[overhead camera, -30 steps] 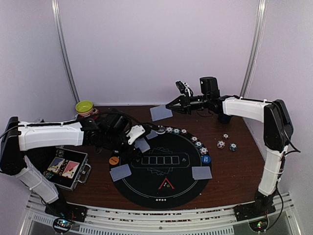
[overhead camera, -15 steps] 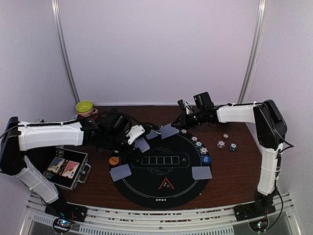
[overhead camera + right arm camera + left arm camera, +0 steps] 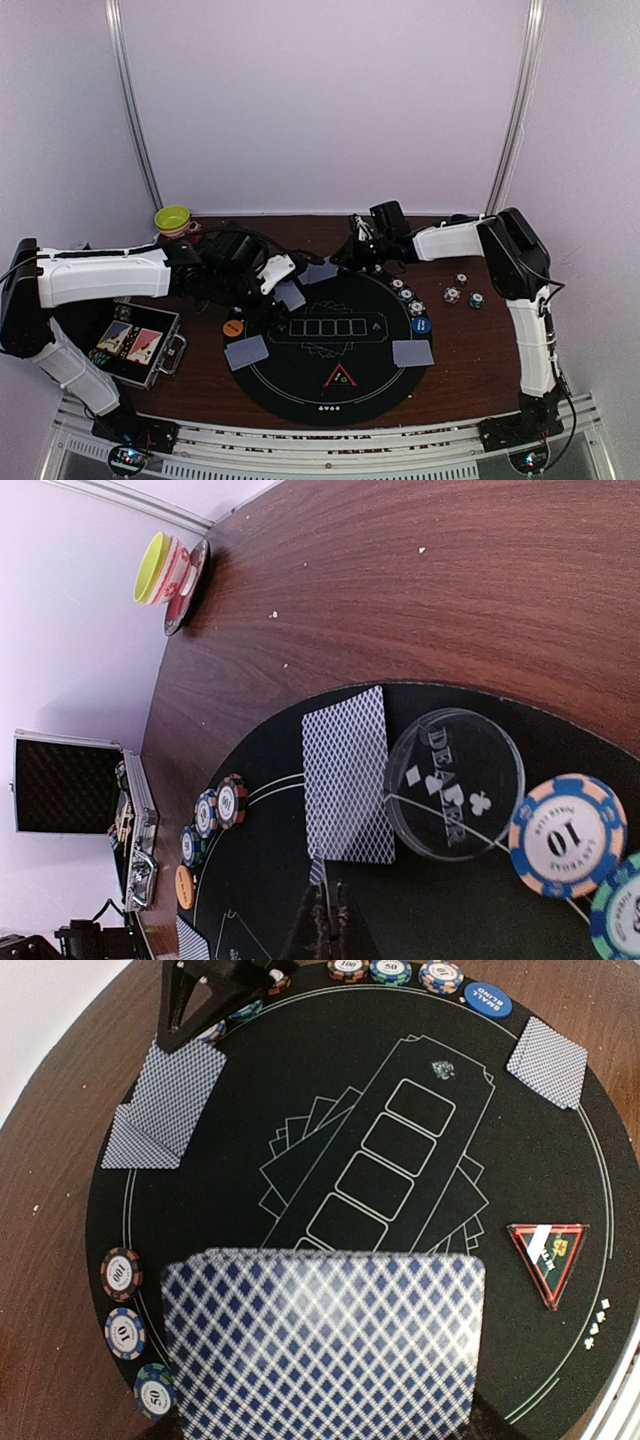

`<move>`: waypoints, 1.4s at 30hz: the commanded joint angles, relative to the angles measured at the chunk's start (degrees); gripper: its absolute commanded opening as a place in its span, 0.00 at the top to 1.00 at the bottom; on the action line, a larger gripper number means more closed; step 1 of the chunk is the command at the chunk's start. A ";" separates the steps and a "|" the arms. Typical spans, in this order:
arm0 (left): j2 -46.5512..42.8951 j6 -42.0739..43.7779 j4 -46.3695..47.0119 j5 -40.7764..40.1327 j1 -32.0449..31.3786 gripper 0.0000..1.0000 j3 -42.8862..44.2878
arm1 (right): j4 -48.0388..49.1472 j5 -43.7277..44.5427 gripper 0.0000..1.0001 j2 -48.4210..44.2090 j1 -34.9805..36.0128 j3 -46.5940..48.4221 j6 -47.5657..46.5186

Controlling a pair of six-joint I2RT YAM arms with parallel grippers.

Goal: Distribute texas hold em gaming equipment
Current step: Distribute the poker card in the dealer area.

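Step in hand, by my read: dealing hole cards, w/ the far seat being served.

Nearest, low ctr of top view: red triangle marker (image 3: pixel 340 377) flat on the round black felt mat (image 3: pixel 300 378). Either side of it lies a grey-blue-backed card, one lower L (image 3: pixel 246 352), one lower R (image 3: pixel 412 352), both flat on the felt. Just above them are the orange disc btn (image 3: pixel 233 327) at the mat's L rim and the blue disc btn (image 3: pixel 420 325) at the R rim. Off the mat, lower L of frame: open aluminium case (image 3: pixel 135 343) on the brown wooden table (image 3: pixel 480 350).

Mid-frame, L of ctr: left gripper (image 3: pixel 286 291) holds the deck of blue-lattice-backed cards (image 3: pixel 325 1345) over the mat. The deck fills the lower half of the L wrist view and hides the fingers there.

Further up, at the mat's top rim: right gripper (image 3: pixel 342 260), fingers closed on the edge of a single dealt card (image 3: pixel 348 775), low on the felt just beside a clear round dealer btn (image 3: pixel 455 795). Can't tell if the card is fully down. L wrist view shows approx two backs overlapping there.

Edge-striped chips: a row on the upper R rim (image 3: pixel 406 294), three more at the mat's edge, lower L of L wrist view (image 3: pixel 125 1332), and three loose on the table R of the mat (image 3: pixel 452 295).

Farthest, upper L: yellow-green bowl (image 3: pixel 173 218), not part of the job.

Next, I'd say: R fingers part, lift clear w/o dragging the card into the dealer btn, then go to the deck. Loose chips not yet placed.
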 commanded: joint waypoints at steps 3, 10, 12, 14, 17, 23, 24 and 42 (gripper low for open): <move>-0.70 -0.08 1.25 0.24 1.17 0.35 0.49 | -0.15 1.06 1.00 7.27 0.86 10.34 4.86; -0.64 -0.03 1.20 0.91 1.89 0.35 0.57 | -0.89 1.18 1.00 10.87 0.57 15.27 5.97; -0.61 -0.02 1.26 0.92 1.97 0.35 0.58 | -0.96 1.07 1.00 11.47 0.53 16.22 6.31; -0.60 -0.01 1.20 0.92 1.99 0.35 0.57 | -1.03 0.61 1.00 12.10 0.53 17.15 6.60; -0.44 -0.02 1.22 0.95 1.98 0.35 0.58 | -1.18 0.99 1.00 12.51 0.37 17.57 6.50; -0.46 -0.01 1.26 0.96 2.07 0.35 0.58 | -1.70 0.99 0.98 13.58 -0.63 18.01 5.82; -0.36 -0.01 1.23 0.93 2.07 0.35 0.60 | -1.62 0.67 0.96 13.67 -0.74 17.79 5.86; -0.76 0.12 1.26 0.93 2.06 0.35 0.50 | -0.40 -3.30 0.74 7.77 -0.23 9.32 5.36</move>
